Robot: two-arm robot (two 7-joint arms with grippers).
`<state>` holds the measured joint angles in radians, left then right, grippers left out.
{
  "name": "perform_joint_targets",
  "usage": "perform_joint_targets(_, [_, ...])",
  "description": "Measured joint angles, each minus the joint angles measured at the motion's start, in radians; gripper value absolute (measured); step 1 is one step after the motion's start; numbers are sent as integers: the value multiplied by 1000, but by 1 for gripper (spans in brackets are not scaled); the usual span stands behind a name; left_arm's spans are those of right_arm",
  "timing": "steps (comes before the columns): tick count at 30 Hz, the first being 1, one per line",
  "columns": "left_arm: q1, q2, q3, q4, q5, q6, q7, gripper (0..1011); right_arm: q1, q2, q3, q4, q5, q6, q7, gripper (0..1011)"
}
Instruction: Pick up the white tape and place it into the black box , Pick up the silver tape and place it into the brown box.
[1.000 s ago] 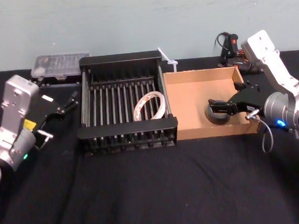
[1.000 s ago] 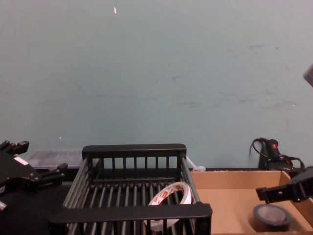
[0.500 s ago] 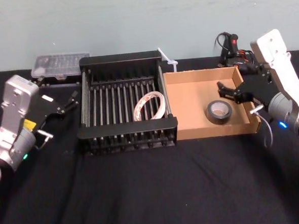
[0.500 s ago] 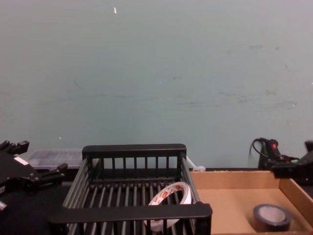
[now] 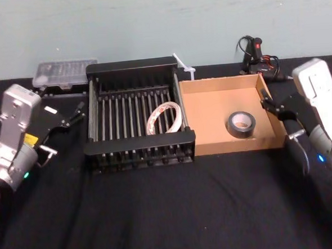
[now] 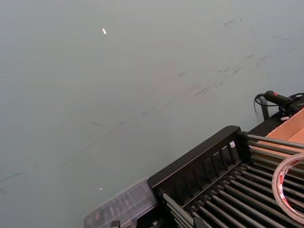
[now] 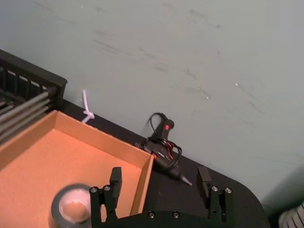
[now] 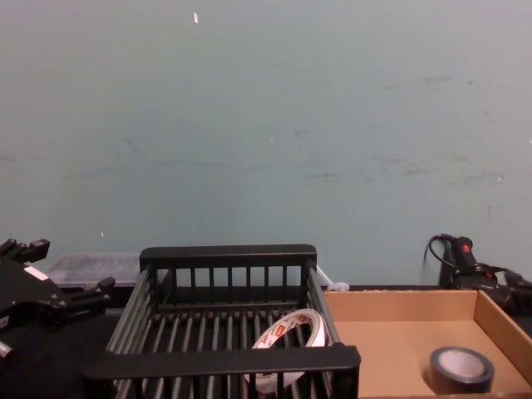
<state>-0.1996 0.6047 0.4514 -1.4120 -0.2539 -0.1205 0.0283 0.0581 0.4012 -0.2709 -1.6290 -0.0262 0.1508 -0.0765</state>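
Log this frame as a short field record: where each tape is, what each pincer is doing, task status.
white tape: leaning inside the black box
silver tape: lying flat in the brown box
right pincer: open, empty, beside the brown box's right wall
left pincer: open, empty, left of the black box
status: both tapes placed

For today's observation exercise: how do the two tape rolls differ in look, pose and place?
The white tape is a thin pale ring with red print; the silver tape is a thicker dark roll. The white tape leans tilted in the black box; the silver tape lies flat in the brown box. Neither is gripped.
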Motion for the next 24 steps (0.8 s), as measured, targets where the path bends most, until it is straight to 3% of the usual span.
perform_joint_targets(15, [0,0,0,0,0,0,0,1001,-41,-32,42,11,-28,-22,-3,1002])
perform_joint_targets(24, [0,0,0,0,0,0,0,1001,-41,-30,39,11,-28,-22,-5,1002])
